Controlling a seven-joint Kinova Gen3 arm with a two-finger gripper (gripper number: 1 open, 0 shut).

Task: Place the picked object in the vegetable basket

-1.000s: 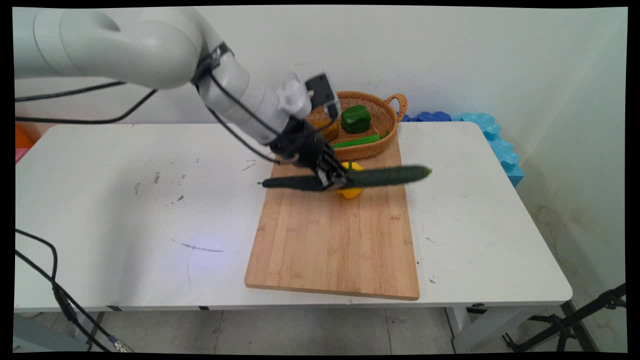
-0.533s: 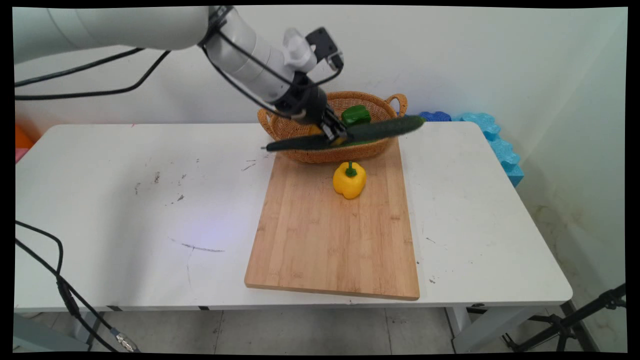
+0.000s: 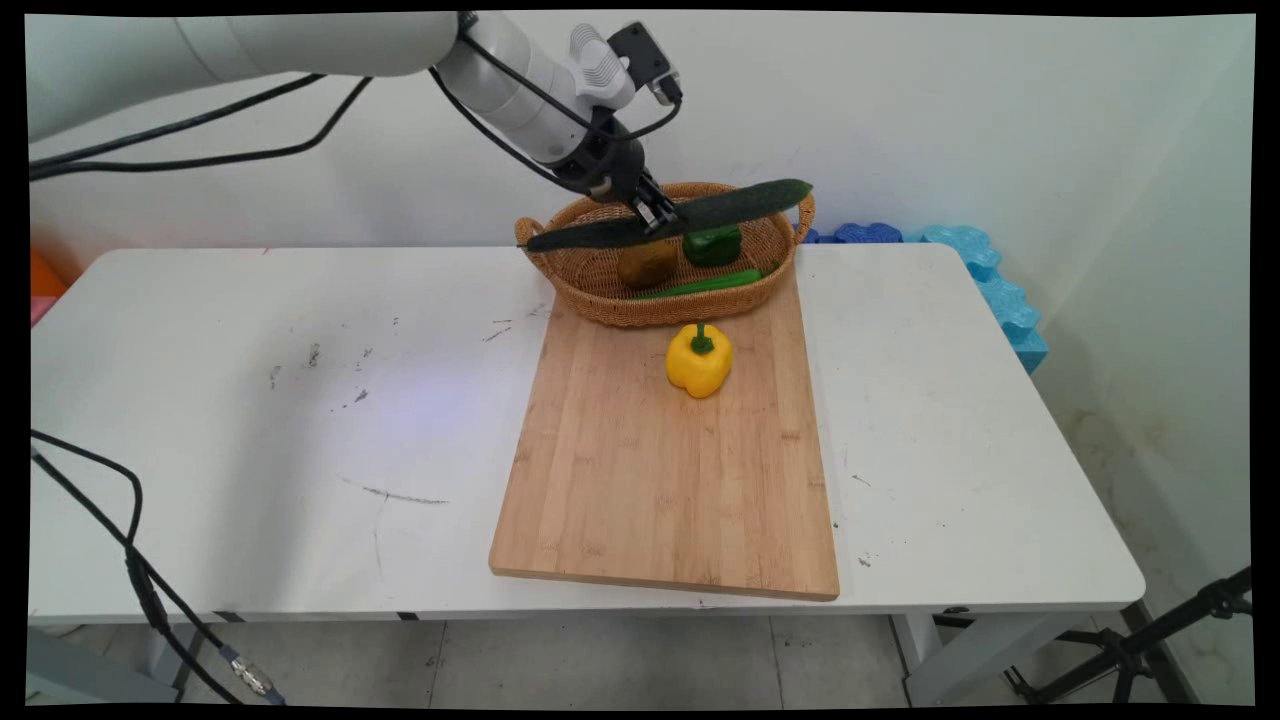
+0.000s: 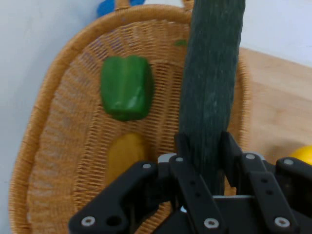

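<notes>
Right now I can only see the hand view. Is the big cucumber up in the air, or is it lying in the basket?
Observer: It is in the air. In the main view the cucumber hangs above the basket, gripped near its middle by the end effector, with both ends sticking out sideways.
Operator: What is the little yellow bit at the edge of my picture?
Observer: That is a whole yellow pepper. It stands stem up on the wooden cutting board, just in front of the basket and not in it.
</notes>
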